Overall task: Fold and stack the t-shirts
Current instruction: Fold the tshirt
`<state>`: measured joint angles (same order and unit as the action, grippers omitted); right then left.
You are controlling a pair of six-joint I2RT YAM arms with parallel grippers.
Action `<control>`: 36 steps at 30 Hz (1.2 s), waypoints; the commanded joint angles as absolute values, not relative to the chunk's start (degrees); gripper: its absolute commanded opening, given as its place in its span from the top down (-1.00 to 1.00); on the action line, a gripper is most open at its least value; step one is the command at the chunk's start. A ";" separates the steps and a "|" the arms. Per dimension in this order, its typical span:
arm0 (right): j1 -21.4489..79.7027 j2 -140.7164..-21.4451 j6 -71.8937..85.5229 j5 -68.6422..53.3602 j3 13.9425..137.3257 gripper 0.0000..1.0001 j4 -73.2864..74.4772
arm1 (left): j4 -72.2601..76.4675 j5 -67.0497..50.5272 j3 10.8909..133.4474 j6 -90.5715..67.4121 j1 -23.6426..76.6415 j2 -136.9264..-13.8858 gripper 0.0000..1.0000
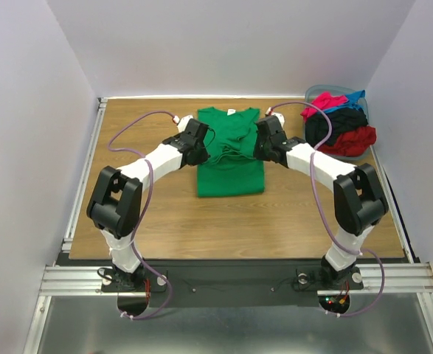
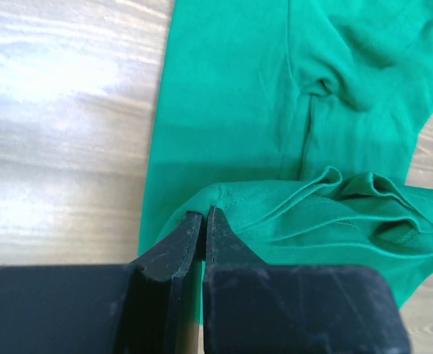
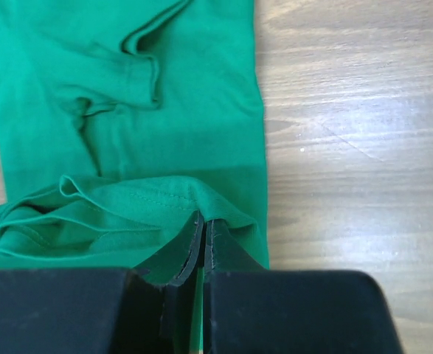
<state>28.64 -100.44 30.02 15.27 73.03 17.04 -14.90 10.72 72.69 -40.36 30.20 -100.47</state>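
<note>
Now L gripper [image 2: 203, 219] & R gripper [image 3: 203, 223] each clamped on bunched side edge of green t-shirt [image 1: 231, 168]

You find no readable text, label, brand or number; the green t-shirt [image 1: 231, 173] shows no legible print

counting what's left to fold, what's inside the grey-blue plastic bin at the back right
A heap of crumpled garments fills the grey-blue plastic bin: pink-red cloth, blue cloth, black cloth and red cloth. The heap covers the bin's floor and anything lower down.
</note>
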 commanded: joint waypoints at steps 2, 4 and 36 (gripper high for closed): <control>27.25 -103.27 28.66 13.01 76.99 0.99 13.89 | -13.63 10.90 76.55 -37.36 28.65 -101.95 1.00; 26.81 -105.28 28.30 13.09 78.22 0.99 13.89 | -13.27 10.81 77.60 -37.18 27.95 -103.44 1.00; 25.05 -86.30 43.41 -7.38 44.04 -0.93 2.12 | 2.29 -3.60 43.95 -43.07 28.30 -83.93 -0.97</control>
<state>24.84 -85.52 37.36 -5.21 43.99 10.00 -3.40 -1.15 44.31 -41.15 28.05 -84.68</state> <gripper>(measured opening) 0.979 0.982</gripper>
